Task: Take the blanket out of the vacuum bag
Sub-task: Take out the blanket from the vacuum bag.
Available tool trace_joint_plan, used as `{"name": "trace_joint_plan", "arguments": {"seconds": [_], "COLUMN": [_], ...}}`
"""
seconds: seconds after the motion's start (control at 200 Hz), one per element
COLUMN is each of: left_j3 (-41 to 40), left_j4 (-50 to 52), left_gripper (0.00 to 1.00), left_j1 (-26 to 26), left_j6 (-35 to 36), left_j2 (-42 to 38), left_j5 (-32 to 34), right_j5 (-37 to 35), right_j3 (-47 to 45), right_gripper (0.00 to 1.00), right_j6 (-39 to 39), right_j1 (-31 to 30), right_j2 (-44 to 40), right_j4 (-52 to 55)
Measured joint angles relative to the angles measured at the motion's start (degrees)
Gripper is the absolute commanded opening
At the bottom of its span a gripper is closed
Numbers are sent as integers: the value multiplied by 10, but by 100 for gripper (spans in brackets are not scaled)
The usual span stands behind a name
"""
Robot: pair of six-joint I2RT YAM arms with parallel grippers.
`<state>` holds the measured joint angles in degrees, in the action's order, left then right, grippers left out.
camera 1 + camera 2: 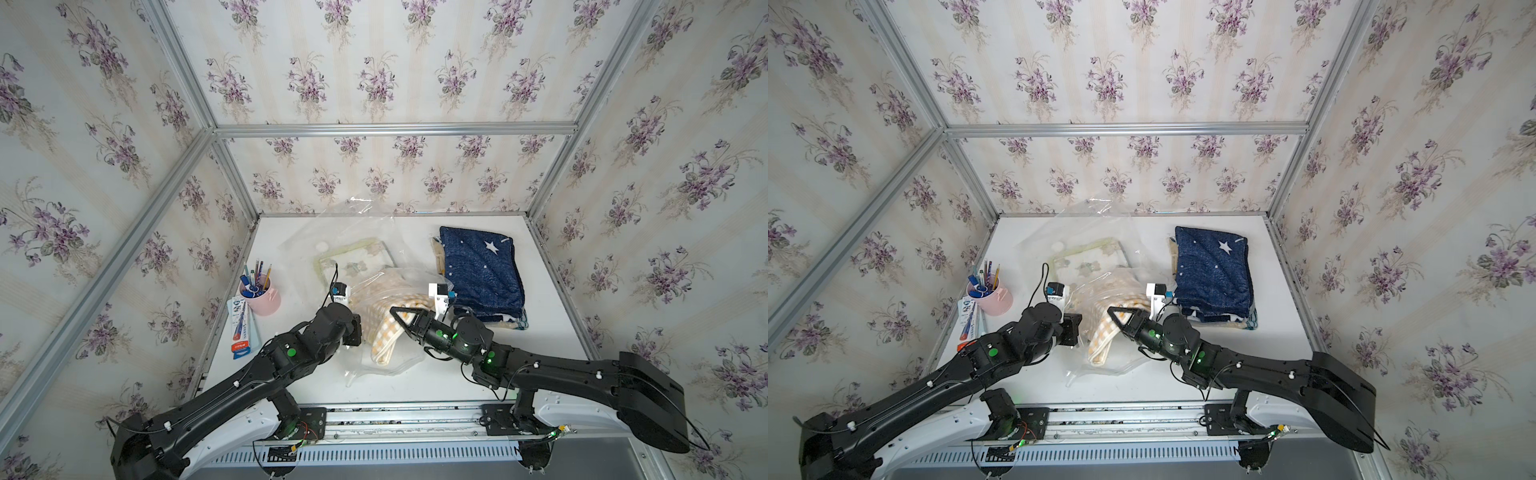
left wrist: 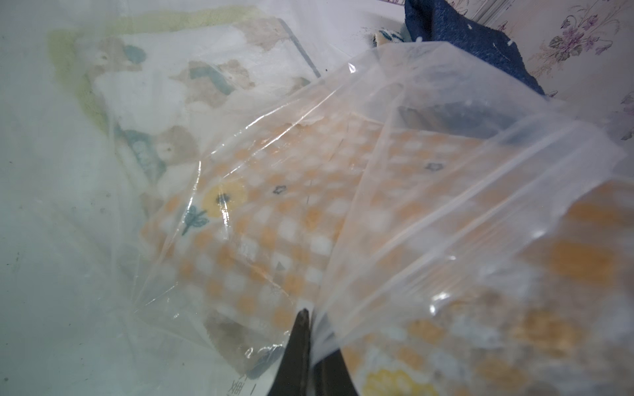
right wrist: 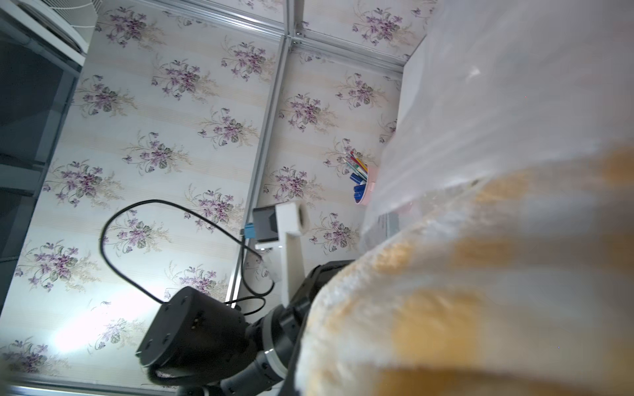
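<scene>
Orange-and-white checked blanket (image 1: 384,328) is being lifted by the right gripper over mid-table toward the front edge, partly out of the vacuum bag (image 1: 332,232). Its near folded end is looking uncovered in both top views, while its far part is showing hazily through the film in the left wrist view (image 2: 274,223). The bag is sprawling crumpled over the middle and back of the white table (image 1: 457,374), with one far corner standing up against the back wall and a small round white valve cap (image 1: 321,247) facing upward on it. A second blanket, bear-print with a pale green border (image 1: 353,257), is lying flat inside the bag behind the checked one. Right gripper (image 1: 397,312) is reaching in from the right, jaws pressed together and pinching a fold of the checked blanket; the right wrist view is filling with blurred blanket pile (image 3: 480,274), its own fingers not showing there. Left gripper (image 2: 310,329) is sitting at the blanket's left edge, dark fingers (image 2: 302,339) squeezed together on a flap of bag film. A navy star blanket (image 1: 482,270) is lying folded just right of the bag. A pink cup (image 1: 264,301) of pens is standing at the left edge, with a flat carton (image 1: 240,328) just in front of it.
</scene>
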<state>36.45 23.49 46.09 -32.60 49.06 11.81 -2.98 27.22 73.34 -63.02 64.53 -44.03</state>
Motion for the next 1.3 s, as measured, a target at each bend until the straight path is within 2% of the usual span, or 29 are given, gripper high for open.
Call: {"name": "trace_joint_plan", "arguments": {"seconds": [0.185,0.385,0.839,1.094,1.304], "left_j3": [0,-6,-27,-34,-48], "left_j4": [-7,-14,-28,-28,-30], "left_gripper": [8,8,8,8,8], "left_j1": [0,0,0,0,0], "left_j6": [-4,-9,-24,-26,-28], "left_j2": [12,13,-8,-19,-30], "left_j5": [-1,-5,-5,-7,-7], "right_j5": [-7,15,191,236,264], "right_j3": [78,177,444,528,483], "right_gripper": [0,0,0,0,0], "right_j6": [-61,-120,-169,-176,-165], "right_j1": [8,47,183,314,441], "right_j2": [-35,-37,45,52,17], "right_j4": [91,170,264,294,318]}}
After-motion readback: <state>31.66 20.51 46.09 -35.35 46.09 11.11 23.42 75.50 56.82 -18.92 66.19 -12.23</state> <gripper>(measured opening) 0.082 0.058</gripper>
